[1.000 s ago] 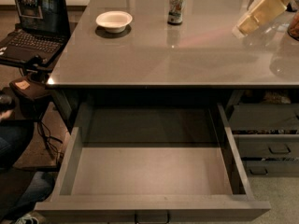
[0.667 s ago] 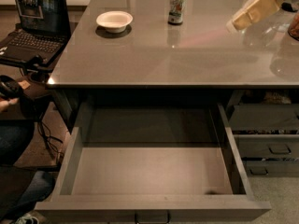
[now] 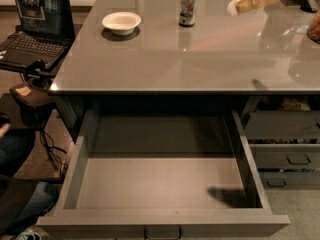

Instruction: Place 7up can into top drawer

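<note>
The 7up can (image 3: 188, 7) stands upright on the far part of the grey counter (image 3: 200, 59), right of a white bowl (image 3: 121, 22). My gripper (image 3: 235, 6) hangs at the upper right, above the counter and about a hand's width right of the can, not touching it. The top drawer (image 3: 162, 181) is pulled wide open below the counter's front edge. Its flat grey floor is bare and its dark handle (image 3: 162, 232) shows at the bottom.
Narrower stacked grey drawers (image 3: 285, 144) sit at the right below the counter. An open laptop (image 3: 37, 26) stands on a side stand at the left, with cables under it. A person's legs (image 3: 20, 204) show at the lower left.
My gripper has moved to the left, closer to the can. The can, bowl and drawer have not moved.
</note>
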Tool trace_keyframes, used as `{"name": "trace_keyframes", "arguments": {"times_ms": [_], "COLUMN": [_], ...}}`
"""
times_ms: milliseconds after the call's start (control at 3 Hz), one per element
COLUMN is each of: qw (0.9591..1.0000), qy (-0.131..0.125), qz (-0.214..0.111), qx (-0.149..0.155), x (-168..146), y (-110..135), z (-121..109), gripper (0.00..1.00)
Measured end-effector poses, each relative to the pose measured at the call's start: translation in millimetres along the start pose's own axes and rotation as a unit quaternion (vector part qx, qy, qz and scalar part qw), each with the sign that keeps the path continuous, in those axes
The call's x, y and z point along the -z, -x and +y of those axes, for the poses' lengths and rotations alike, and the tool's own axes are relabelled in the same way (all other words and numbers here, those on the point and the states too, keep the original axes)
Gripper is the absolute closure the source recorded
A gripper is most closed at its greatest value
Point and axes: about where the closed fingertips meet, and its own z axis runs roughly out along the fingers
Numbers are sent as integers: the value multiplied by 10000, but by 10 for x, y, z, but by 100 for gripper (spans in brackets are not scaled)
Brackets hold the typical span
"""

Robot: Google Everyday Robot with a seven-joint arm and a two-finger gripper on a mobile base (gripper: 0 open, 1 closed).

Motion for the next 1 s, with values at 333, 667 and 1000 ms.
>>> {"name": "trace_keyframes", "arguments": {"times_ms": [333,667,1000], "qw": [10000,9983,9912], "qy": [3,283,517], "qz": [3,-340,-777], "qx": [1,-382,-939], "x": [-1,-201,-670], "y": [-1,-46,-70], "z": [2,42,84], "gripper": [0,0,0]}}
